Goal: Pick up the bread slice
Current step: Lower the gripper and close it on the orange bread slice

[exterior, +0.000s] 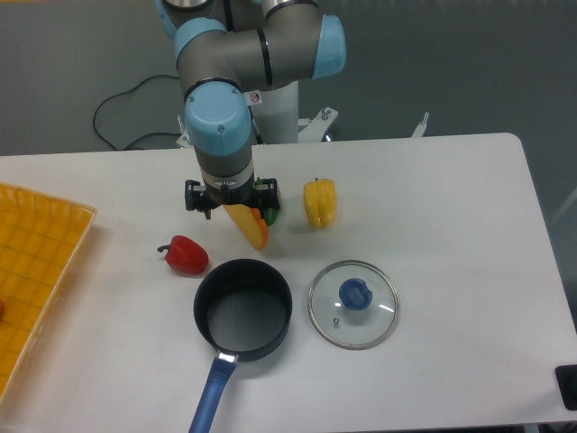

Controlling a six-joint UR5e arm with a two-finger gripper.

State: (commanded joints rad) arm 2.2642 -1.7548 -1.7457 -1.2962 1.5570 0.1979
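End effector [232, 209]: clamped on the bread slice [249, 225], which hangs tilted
Below: black pot [243, 311] on the desk [451, 225]

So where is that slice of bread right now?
The bread slice hangs from the gripper, tilted, above the table, between the red pepper and yellow pepper.

Around the gripper [232, 212], green pepper [270, 204], red pepper [186, 255] and pot [243, 309] crowd close.

one fixed camera looks down at the table [451, 198] from the front.
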